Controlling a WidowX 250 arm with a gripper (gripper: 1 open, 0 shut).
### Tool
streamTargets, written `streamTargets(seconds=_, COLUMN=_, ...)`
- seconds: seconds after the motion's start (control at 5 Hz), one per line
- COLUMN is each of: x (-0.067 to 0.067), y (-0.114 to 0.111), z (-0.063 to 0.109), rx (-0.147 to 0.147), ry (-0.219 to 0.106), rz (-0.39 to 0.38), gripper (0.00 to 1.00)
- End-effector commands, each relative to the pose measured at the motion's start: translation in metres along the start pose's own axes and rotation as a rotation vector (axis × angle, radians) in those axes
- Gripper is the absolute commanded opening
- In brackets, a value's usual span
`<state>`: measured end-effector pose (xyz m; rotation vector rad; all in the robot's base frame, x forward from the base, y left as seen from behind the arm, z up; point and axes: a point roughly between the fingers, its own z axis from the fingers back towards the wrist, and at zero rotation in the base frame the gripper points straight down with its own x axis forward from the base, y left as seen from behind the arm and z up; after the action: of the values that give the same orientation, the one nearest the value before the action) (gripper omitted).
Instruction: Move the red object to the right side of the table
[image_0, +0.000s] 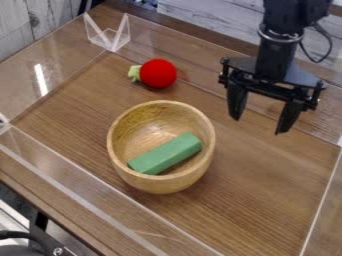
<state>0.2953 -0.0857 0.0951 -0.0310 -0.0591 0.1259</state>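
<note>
We've got the red object (158, 73) upper left of centre in the frame, sitting on the table (254, 190) just above the wooden bowl (123, 122), its green stub pointing left. Nothing's touching it. Our gripper (258, 124) is at upper right, fingers spread wide w/ nothing btwn them, so it's released & ready. The green block (164, 153) lies in the bowl, lower left of centre; not our job, leave it be.

Step in hand, we'd say: reach & line up for the pick. We should travel toward upper left w/ the fingers high enough to pass over the bowl's rim, then stop right above the red ball b4 going down. Best to centre on the round red part, not the stub, w/ one finger on each side & the stub out of the pinch if poss. Come down straight & slow, approx to the ball's middle; too high & it'll prob squirt out or roll, too low & we'd scrape the tabletop. Close gently, check it's seated, then lift clear b4 swinging to the right side of the frame. Set it down low & open softly so it doesn't roll off twd the edge.
</note>
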Motion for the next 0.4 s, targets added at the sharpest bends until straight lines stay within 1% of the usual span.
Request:
streamTargets(seconds=0.0, x=-0.0019, y=-0.0062, z=0.0010, rx=-0.013, ry=-0.023, rz=0.000, gripper=1.00)
streamTargets(seconds=0.2, x=0.0011, y=-0.0075, z=-0.0059, rx=-0.006, ry=-0.026, rz=-0.017, gripper=1.00)
